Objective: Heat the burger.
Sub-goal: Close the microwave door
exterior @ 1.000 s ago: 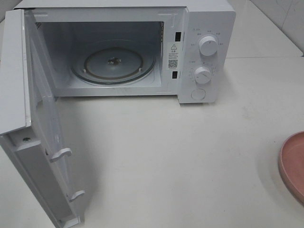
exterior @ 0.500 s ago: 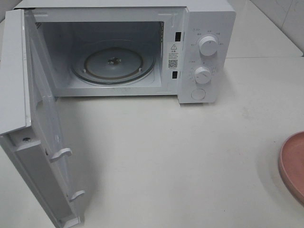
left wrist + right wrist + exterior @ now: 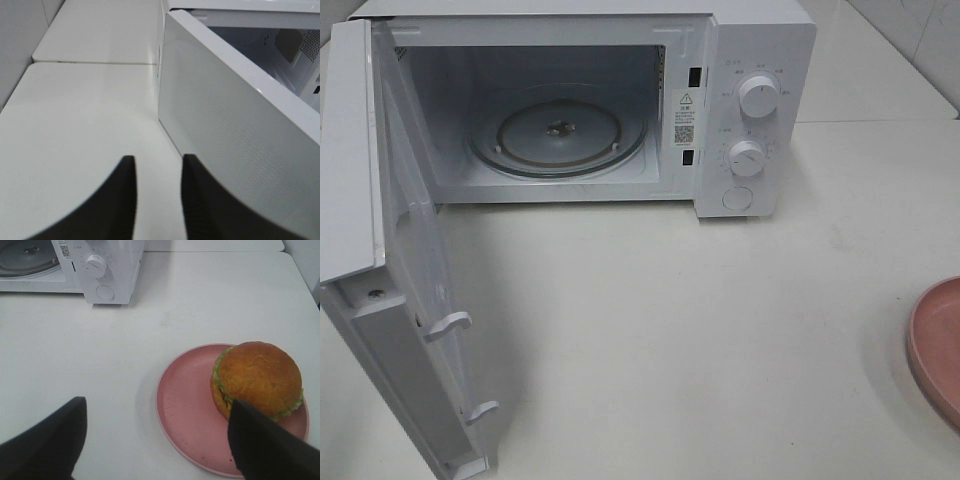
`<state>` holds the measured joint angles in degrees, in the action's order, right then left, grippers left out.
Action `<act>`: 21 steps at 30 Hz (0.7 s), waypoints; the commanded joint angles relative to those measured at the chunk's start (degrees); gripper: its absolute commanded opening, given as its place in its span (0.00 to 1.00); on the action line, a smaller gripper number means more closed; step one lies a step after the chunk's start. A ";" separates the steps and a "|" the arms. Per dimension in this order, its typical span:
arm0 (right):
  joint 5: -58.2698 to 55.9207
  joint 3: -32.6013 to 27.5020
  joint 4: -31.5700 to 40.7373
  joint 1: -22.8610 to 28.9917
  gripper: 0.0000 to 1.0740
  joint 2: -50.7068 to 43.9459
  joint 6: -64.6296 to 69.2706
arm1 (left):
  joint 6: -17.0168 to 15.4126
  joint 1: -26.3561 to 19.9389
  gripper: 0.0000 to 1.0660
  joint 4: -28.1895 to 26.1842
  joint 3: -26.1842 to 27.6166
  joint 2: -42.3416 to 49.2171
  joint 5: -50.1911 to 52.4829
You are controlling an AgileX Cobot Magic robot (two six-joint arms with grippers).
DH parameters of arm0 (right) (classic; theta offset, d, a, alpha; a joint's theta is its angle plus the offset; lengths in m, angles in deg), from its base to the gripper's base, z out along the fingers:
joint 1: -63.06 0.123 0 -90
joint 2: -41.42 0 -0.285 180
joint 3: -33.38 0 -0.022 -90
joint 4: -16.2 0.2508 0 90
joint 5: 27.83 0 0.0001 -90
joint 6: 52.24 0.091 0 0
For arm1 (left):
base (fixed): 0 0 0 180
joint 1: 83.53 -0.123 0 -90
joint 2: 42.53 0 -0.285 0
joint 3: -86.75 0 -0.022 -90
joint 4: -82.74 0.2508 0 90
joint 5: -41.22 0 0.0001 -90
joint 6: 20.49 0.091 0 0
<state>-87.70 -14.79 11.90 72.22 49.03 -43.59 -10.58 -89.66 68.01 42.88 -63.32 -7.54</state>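
Note:
The burger (image 3: 257, 377), with a golden-brown bun and a green lettuce edge, sits on the round pink plate (image 3: 185, 405) on the white table. My right gripper (image 3: 157, 402) hovers above and in front of the plate, open wide, with nothing between its dark fingers (image 3: 55, 440). The burger lies near one finger, apart from it. My left gripper (image 3: 156, 165) is over bare table beside the microwave's open door (image 3: 230, 135). Its fingers (image 3: 120, 200) stand a narrow gap apart and hold nothing. In the exterior high view only the plate's edge (image 3: 935, 345) shows at the right, and neither gripper appears.
The white microwave (image 3: 750, 100) stands at the back of the table. Its door (image 3: 380, 250) is swung fully open to the left, and the glass turntable (image 3: 560, 130) inside is bare. Two knobs (image 3: 758, 97) sit on its right panel.

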 commanded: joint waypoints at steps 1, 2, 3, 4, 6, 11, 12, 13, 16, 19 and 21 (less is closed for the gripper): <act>0.29 -0.06 0.06 -0.46 0.70 -1.60 -0.80 | -0.11 -0.17 0.01 -0.63 0.23 -2.41 1.32; 0.29 -0.06 0.06 -0.46 0.70 -1.60 -0.80 | 0.00 -0.17 0.00 -0.57 -0.40 -4.58 2.81; 0.29 -0.06 0.06 -0.46 0.70 -1.60 -0.80 | 0.11 -0.17 0.00 -0.57 -0.92 -5.44 3.90; 0.29 -0.06 0.06 -0.46 0.70 -1.60 -0.80 | 0.11 -0.17 0.00 -0.57 -0.92 -5.44 3.90; 0.29 -0.06 0.00 -0.46 0.70 -1.60 -0.80 | 0.11 -0.17 0.00 -0.57 -3.38 -7.33 9.85; 0.29 -0.06 0.00 -0.46 0.70 -1.60 -0.80 | 0.29 -0.17 0.00 -2.23 -9.51 -10.03 22.06; 0.29 -0.06 0.00 -0.46 0.70 -1.60 -0.80 | 0.29 -0.17 0.00 -2.23 -9.51 -10.03 22.06; 0.29 -0.06 0.00 -0.46 0.70 -1.60 -0.80 | 0.74 -0.17 0.00 -2.35 -11.12 -11.57 25.84; 0.29 -0.06 0.00 -0.46 0.70 -1.60 -0.80 | 3.55 -0.17 0.00 -2.41 -13.18 -14.15 32.54; 0.29 -0.06 0.00 -0.46 0.70 -1.60 -0.80 | 6.36 -0.17 0.00 -2.64 -15.58 -16.79 39.99; 0.29 -0.06 0.00 -0.46 0.70 -1.60 -0.80 | 6.47 -0.17 0.00 -3.44 -16.90 -18.68 44.98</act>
<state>-87.70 -14.79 11.90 72.22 49.03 -43.59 -4.74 -89.66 65.43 26.26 -81.71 34.00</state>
